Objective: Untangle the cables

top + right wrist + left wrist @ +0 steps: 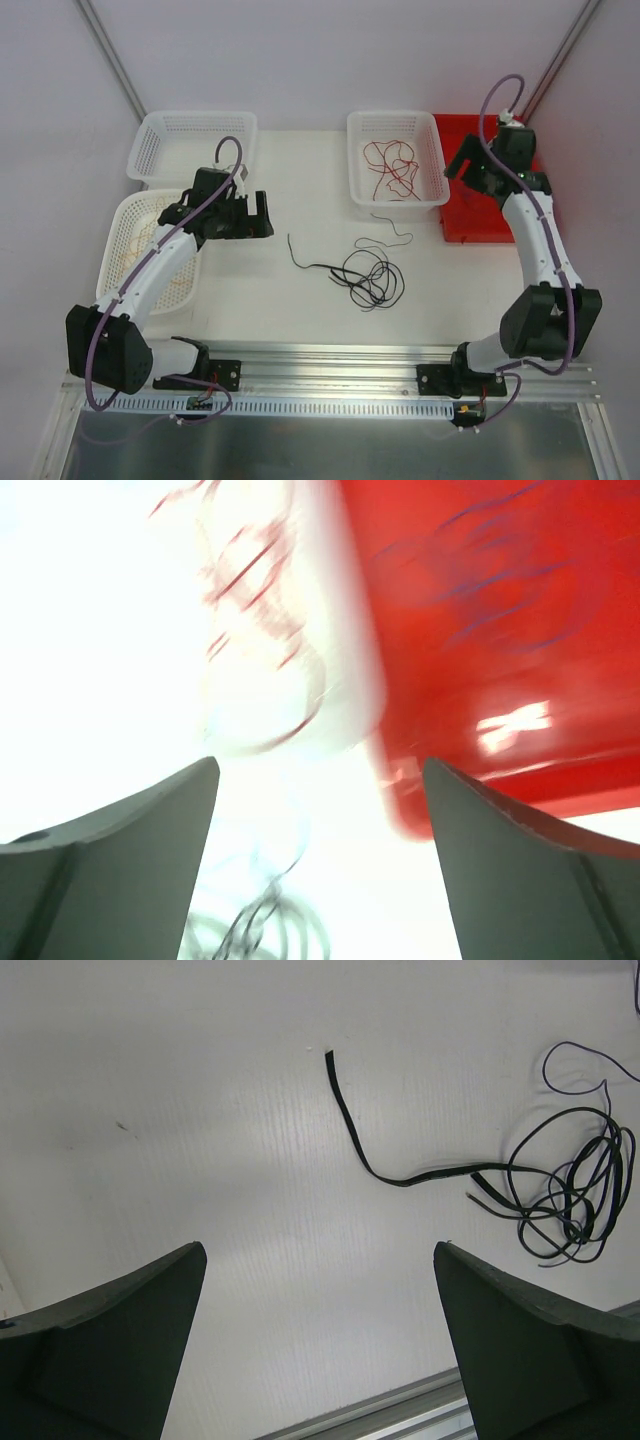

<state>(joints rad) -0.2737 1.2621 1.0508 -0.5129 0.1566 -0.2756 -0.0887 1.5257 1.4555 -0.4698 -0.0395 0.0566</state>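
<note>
Red cables (pixel 392 168) lie as loose, overlapping curls inside a white basket (pixel 362 125) at the bench's (pixel 300 180) far edge, right of its middle. Out on the bare bench, near its centre, a black cable (pixel 370 278) is wound into several overlapping loops; one long tail (pixel 345 1120) runs out of them toward the left edge and lies flat with a gentle bend. A thinner blue-purple wire (pixel 575 1055) threads through the same loops and trails off on their far side. Pale yellow-orange strands (pixel 135 245) show faintly in a second basket (pixel 118 215) at the left edge. Blurred blue-purple strands (pixel 500 590) lie in a red tray (pixel 440 740).
</note>
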